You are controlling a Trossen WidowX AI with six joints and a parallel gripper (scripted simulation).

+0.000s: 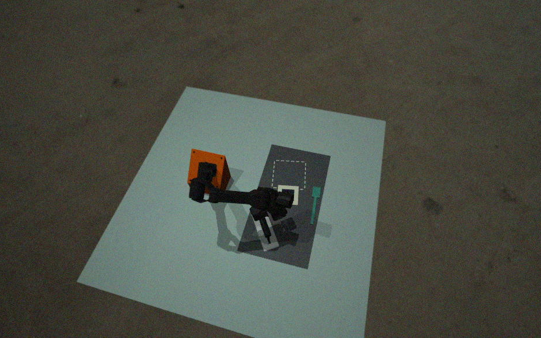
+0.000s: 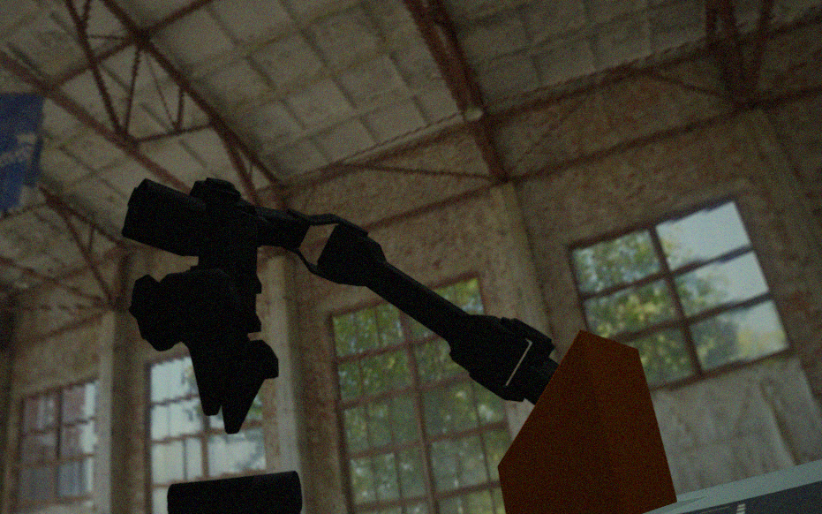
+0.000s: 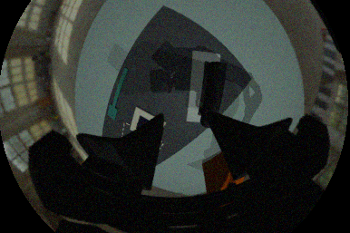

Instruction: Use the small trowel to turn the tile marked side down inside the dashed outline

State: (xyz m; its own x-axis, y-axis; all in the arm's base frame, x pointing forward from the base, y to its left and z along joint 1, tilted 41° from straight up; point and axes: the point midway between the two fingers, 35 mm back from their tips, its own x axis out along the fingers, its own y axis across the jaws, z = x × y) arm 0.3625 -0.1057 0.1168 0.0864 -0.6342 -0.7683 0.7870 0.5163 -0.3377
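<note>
The small trowel, a pale flat blade with a dark handle on top, lies on the near left part of the dark mat. My gripper hangs open and empty above it, fingers pointing down. The tile, white-rimmed with a dark marked square facing up, lies mid-mat, partly hidden by my arm. It sits just outside the near edge of the dashed outline, which has nothing in it.
A teal spatula-like tool lies along the mat's right edge. The arm's orange base stands left of the mat on the pale blue table.
</note>
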